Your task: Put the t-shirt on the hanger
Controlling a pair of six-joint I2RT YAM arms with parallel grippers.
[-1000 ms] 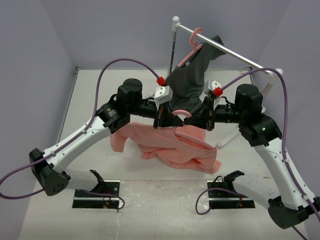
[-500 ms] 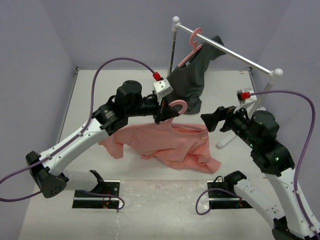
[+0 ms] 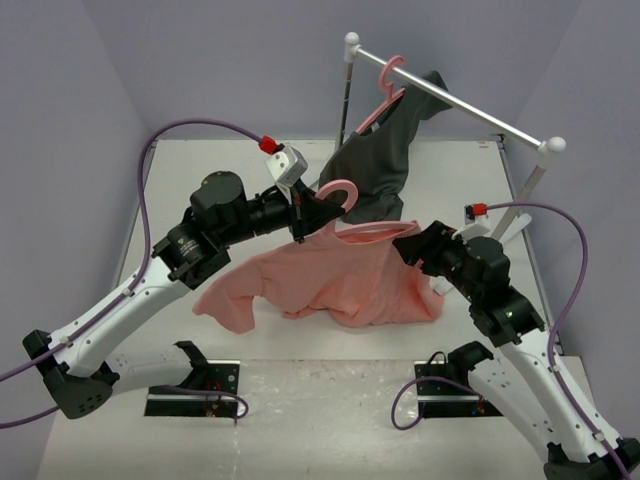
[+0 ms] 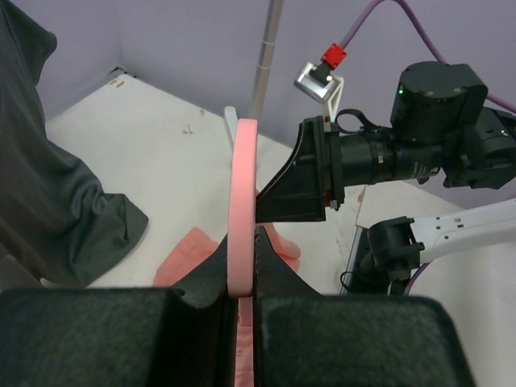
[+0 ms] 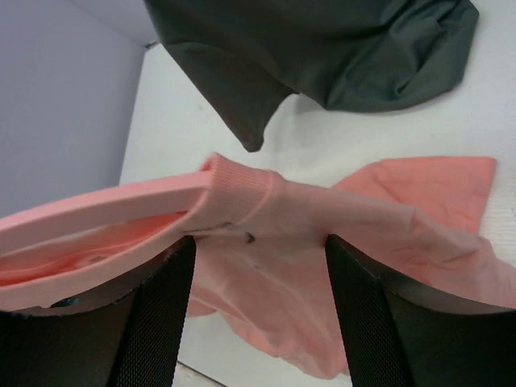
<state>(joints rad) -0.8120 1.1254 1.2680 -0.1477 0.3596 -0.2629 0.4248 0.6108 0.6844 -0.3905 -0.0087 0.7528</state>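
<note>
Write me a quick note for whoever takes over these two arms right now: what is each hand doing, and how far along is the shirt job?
Left hand: shut on the hanger near its hook, holding it up.
Right hand: open, fingers either side of the t-shirt collar, not gripping.
Done: one hanger arm is inside the collar and the shirt drapes from it.
Left: the other shoulder is hidden; check it and seat it.
Nearby: a dark grey garment hangs behind.

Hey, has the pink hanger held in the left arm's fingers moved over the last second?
Yes. In the top view the hanger has moved up and to the left, ending closer to the upright rack post.
</note>
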